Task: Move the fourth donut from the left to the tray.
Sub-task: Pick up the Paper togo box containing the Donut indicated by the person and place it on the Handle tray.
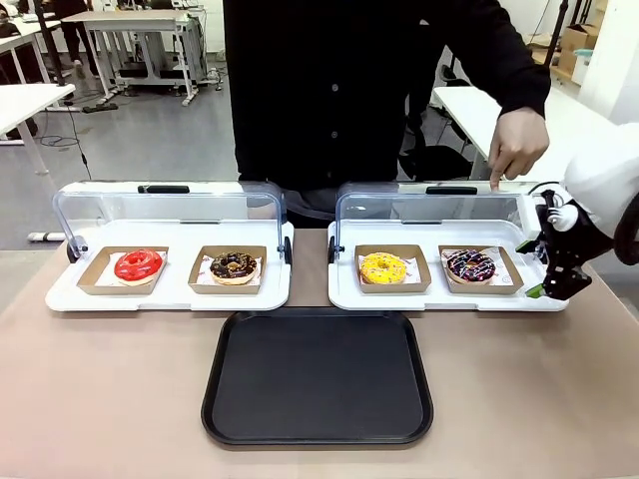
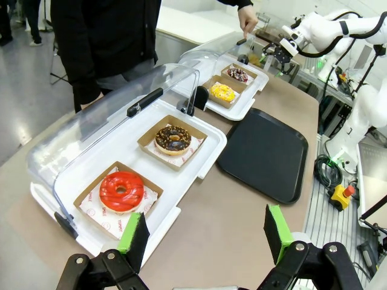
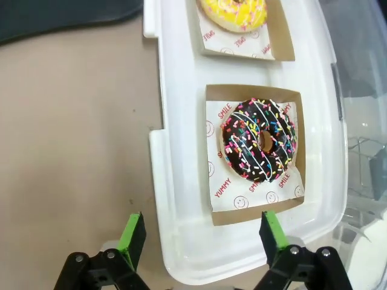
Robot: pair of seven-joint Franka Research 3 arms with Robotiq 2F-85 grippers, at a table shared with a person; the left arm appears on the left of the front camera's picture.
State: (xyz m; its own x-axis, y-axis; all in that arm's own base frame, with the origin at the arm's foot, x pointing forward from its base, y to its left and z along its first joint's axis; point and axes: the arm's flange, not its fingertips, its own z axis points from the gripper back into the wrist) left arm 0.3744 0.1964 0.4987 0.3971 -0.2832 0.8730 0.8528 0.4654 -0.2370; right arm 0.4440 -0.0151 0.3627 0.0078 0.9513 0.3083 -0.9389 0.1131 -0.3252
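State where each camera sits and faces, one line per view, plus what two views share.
Front: between the arms, facing across the tray to the person; right gripper shows at right.
Left wrist: over the table at its left end, looking along it; open left gripper at bottom.
Right wrist: looking down on the fourth donut; own open fingers at bottom.
Shared: all show that donut.

"smile" and "yummy" in red, on white paper (image 3: 219,181) under fourth donut (image 3: 259,148)
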